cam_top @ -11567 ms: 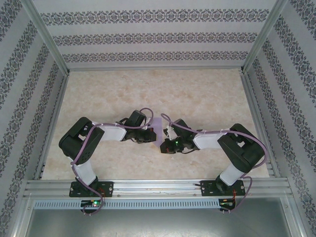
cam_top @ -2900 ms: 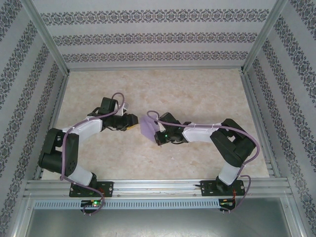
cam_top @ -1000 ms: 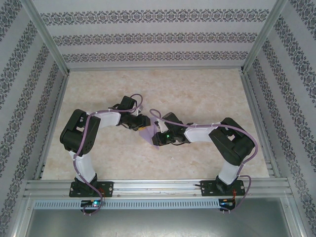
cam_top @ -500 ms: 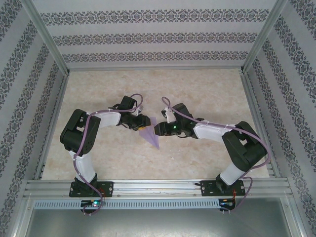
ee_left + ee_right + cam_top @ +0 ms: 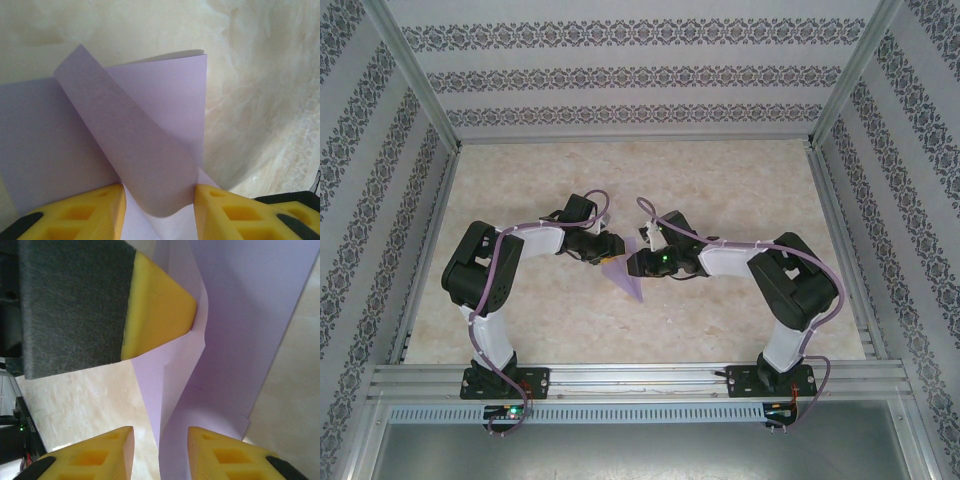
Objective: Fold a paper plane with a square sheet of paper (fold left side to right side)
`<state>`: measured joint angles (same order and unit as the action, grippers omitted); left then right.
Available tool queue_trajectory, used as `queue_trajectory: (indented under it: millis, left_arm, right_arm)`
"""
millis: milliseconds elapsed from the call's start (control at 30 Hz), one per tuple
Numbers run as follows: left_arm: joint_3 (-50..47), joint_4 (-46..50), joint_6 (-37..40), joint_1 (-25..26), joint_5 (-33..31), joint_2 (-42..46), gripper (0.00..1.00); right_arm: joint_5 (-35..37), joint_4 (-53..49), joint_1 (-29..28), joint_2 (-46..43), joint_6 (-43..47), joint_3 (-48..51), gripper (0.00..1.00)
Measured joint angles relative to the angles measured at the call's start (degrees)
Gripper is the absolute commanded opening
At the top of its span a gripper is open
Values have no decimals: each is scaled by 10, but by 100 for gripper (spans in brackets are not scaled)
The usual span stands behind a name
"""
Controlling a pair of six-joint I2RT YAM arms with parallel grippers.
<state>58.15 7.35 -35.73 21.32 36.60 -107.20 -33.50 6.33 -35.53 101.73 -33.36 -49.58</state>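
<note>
The square sheet of paper (image 5: 626, 274), thin plain lavender and part-folded to a sharp point, lies near the middle of the beige marbled table (image 5: 740, 190), its point toward the near edge. The left gripper (image 5: 159, 216) stands unclenched, its yellow fingers (image 5: 100, 212) either side of a raised, curling flap. The right gripper (image 5: 160, 452), jaws likewise parted, straddles the sheet's edge, while one left fingertip seems to press a crease.

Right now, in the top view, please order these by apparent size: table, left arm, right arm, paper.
1. table
2. left arm and right arm: they look alike, so not ranked
3. paper
</note>
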Motion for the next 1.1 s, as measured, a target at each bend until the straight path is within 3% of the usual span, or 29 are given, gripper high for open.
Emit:
queue_trajectory:
  millis: [533, 1100]
  left_arm:
    - [0, 0, 0, 0, 0, 0, 41]
    - [0, 1, 4, 0, 0, 0, 41]
  right_arm:
    - [10, 1, -3, 21, -8, -6, 6]
    - [37, -21, -2, 21, 7, -8, 4]
